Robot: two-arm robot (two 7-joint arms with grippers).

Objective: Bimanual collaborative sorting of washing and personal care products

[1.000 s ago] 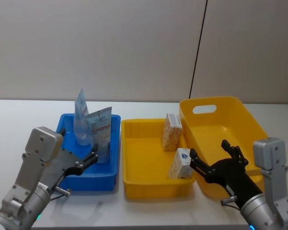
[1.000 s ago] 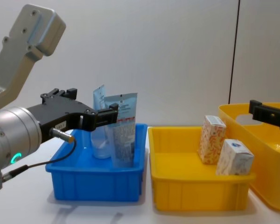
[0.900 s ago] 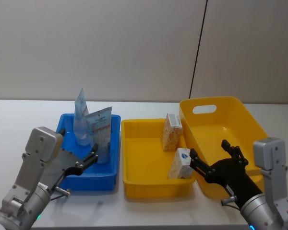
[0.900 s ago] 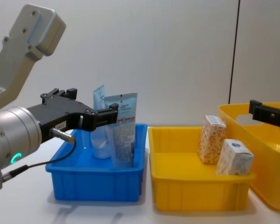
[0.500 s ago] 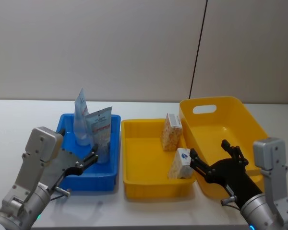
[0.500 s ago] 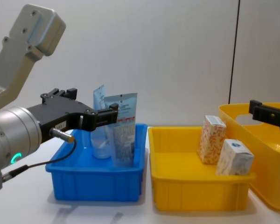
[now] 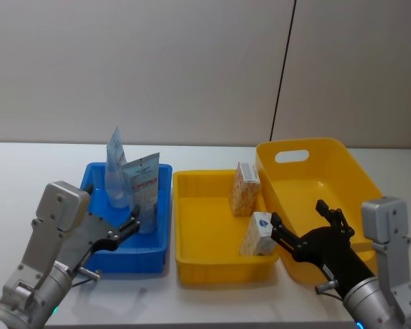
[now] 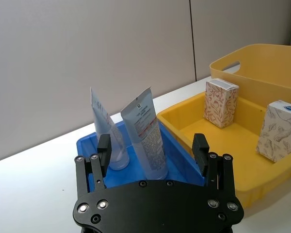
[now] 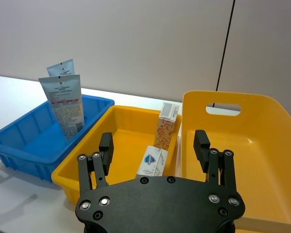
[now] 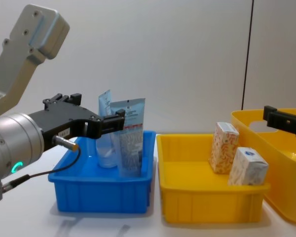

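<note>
Two pale-blue squeeze tubes (image 7: 115,168) (image 7: 142,190) stand upright in the blue bin (image 7: 96,257). An orange-speckled carton (image 7: 244,190) and a white-blue carton (image 7: 257,234) stand in the yellow tray (image 7: 192,264). My left gripper (image 7: 123,229) hovers open over the bin's near end, short of the tubes (image 8: 106,136) (image 8: 145,133). My right gripper (image 7: 298,216) hovers open at the near rim of the large yellow basket (image 7: 342,161), beside the white-blue carton (image 9: 153,162). Nothing sits between the fingers (image 8: 200,148) (image 9: 105,145) of either one.
Blue bin, yellow tray and basket stand side by side on a white table (image 7: 27,171), with a plain wall behind. The basket's inside (image 9: 242,141) holds nothing. Bare table lies to the left of the blue bin and along the front edge.
</note>
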